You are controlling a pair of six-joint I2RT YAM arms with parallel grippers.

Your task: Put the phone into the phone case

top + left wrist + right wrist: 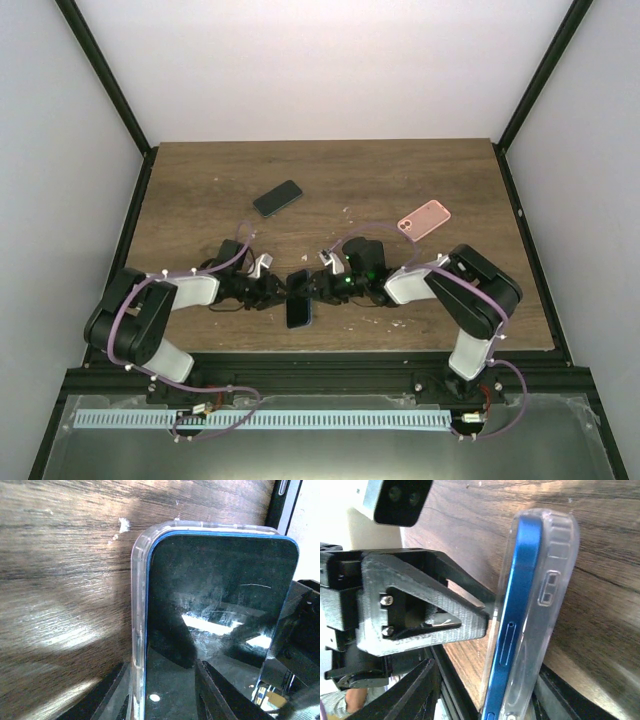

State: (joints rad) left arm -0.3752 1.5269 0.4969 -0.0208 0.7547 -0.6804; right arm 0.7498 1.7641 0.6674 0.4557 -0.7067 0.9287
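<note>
The phone (pixel 220 605) and its clear case (pixel 137 605) are cut off by the bottom edge in both wrist views. Whether it sits fully inside cannot be told.

At the near middle of the table (pixel 400 170), the phone (pixel 298 300) sits in the phone case (pixel 136 630) and is up on edge between the two arms. The left gripper (pixel 275 290) is on its left, part open across its face and back, and the right gripper (pixel 315 285) is on its right, with a finger standing off on either side. Farther back, a second phone (pixel 277 198) lies flat left of centre, and a pink phone (pixel 424 217) lies flat well apart to its right.
</note>
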